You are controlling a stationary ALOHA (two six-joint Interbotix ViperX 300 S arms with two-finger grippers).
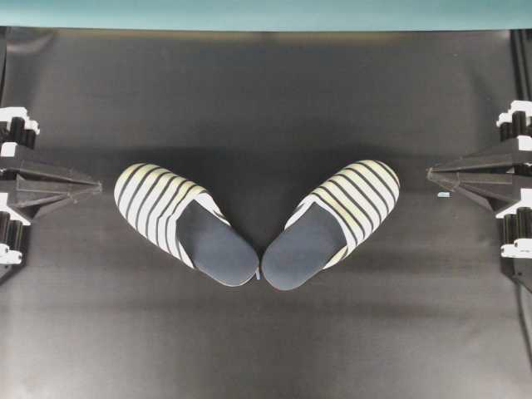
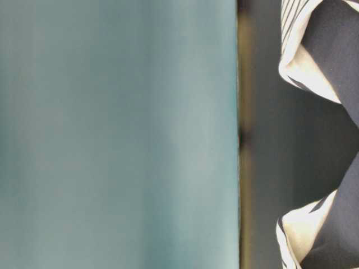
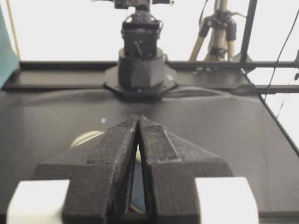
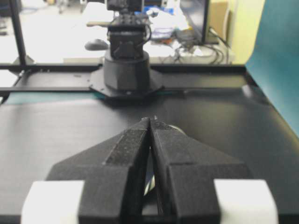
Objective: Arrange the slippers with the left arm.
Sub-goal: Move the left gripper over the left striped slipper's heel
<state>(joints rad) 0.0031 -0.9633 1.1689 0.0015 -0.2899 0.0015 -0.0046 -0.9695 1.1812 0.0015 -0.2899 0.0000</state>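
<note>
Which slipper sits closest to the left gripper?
The slipper on the overhead view's left; its striped toe points toward the shut left gripper. The other slipper lies nearer the right.

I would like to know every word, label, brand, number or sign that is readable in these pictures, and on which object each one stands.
There are none that can be read.
Slippers: only navy stripes, no brand or size mark visible.
Black mat: plain.
Small pale tag between the heels: too small to read.
Small light spot by the right gripper: too small to read.

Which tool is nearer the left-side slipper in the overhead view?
Left. The left tool sits just beside that slipper; the right tool is across the mat, beyond the other slipper.
</note>
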